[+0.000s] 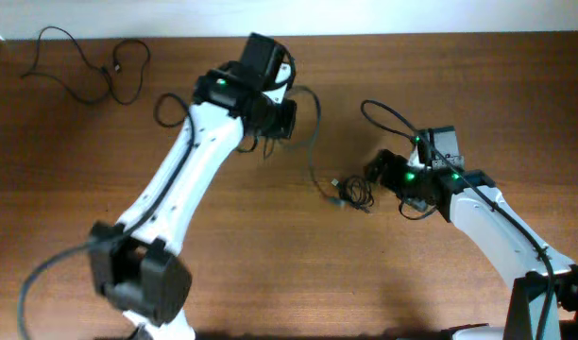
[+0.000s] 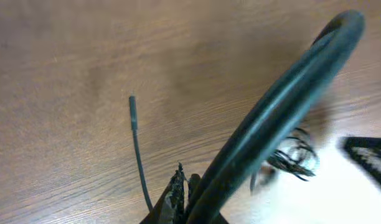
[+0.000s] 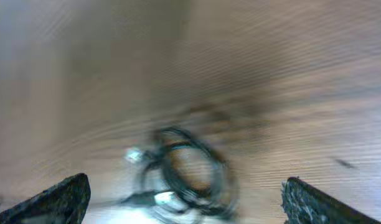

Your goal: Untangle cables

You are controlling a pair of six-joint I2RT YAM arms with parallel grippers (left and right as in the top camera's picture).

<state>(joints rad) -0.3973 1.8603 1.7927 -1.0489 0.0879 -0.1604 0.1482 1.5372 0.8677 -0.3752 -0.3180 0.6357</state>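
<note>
A small knot of thin black cables [image 1: 350, 194] with pale plug ends lies at the table's middle. One strand [image 1: 315, 132] rises from it in an arc to my left gripper [image 1: 281, 121]. In the left wrist view that gripper [image 2: 185, 182] is shut on the strand [image 2: 284, 106], which sweeps up and right close to the lens. A loose cord end [image 2: 133, 107] hangs just left of the jaws, and the knot [image 2: 294, 155] lies beyond. My right gripper [image 1: 376, 168] is open just right of the knot. In the blurred right wrist view the knot [image 3: 184, 177] lies between its wide-apart fingers [image 3: 60, 200].
A separate thin black cable [image 1: 91, 66] lies spread out at the table's far left corner. The arms' own thicker cables loop near each wrist. Bare wooden tabletop [image 1: 317, 274] stretches along the front between the two arm bases.
</note>
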